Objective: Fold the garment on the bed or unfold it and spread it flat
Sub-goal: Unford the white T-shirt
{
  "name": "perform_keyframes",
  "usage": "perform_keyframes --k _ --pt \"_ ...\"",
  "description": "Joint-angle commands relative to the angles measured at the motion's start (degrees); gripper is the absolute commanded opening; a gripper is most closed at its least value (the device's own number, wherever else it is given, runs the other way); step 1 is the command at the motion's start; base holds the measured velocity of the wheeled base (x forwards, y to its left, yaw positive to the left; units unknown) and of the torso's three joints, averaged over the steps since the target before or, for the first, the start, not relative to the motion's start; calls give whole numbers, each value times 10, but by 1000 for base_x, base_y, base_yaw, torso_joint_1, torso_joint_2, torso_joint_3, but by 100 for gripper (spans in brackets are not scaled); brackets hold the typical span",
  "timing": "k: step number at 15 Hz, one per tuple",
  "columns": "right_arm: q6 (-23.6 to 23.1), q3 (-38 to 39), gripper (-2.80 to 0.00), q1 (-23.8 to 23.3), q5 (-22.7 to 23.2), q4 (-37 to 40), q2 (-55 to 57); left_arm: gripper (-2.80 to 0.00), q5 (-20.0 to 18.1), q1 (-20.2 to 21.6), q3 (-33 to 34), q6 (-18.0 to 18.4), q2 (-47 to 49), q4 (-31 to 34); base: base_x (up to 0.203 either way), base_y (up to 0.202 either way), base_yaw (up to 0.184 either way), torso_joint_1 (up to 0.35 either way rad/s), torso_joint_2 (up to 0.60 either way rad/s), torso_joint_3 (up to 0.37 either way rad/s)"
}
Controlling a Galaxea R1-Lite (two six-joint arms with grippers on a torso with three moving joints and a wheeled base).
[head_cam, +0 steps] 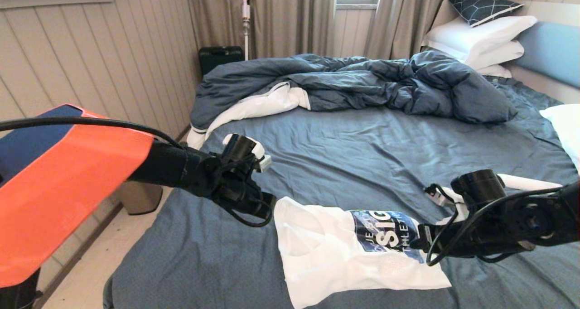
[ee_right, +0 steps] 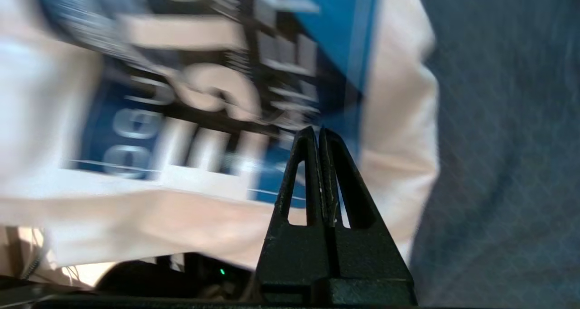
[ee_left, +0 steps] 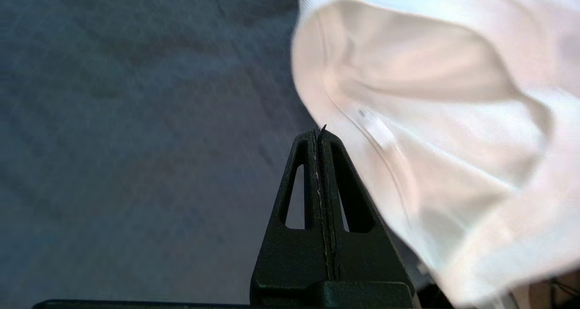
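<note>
The garment [head_cam: 326, 250] is a white shirt with a blue printed panel, lying folded in a rough rectangle on the near part of the bed [head_cam: 362, 155]. Its neck opening faces left. My left gripper [head_cam: 269, 207] hovers at the shirt's left edge, beside the collar [ee_left: 430, 118], shut with nothing between its fingers [ee_left: 318, 132]. My right gripper [head_cam: 419, 242] is at the shirt's right edge, over the blue print [ee_right: 181, 118], also shut and empty [ee_right: 318, 130]. Whether either tip touches the cloth I cannot tell.
A rumpled dark blue duvet [head_cam: 353, 80] with white lining lies across the far half of the bed. White pillows [head_cam: 476, 37] and a patterned cushion [head_cam: 480, 3] are stacked at the far right. Another pillow [head_cam: 566, 127] sits at the right edge. A black case [head_cam: 219, 57] stands by the wall.
</note>
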Motion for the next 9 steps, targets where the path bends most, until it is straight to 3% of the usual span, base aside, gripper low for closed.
perform_keyframes --k 1,6,9 --pt "7 -10 -280 9 5 -1 -39 -280 -1 -14 22 -5 -39 0 0 0 0 0 0 0" --pt "18 15 -280 29 16 32 -112 -280 -27 -75 103 -29 -86 -1 0 0 0 0 0 0" --pt "13 41 -280 38 14 60 -108 -280 -29 -105 112 -32 -69 -1 0 0 0 0 0 0"
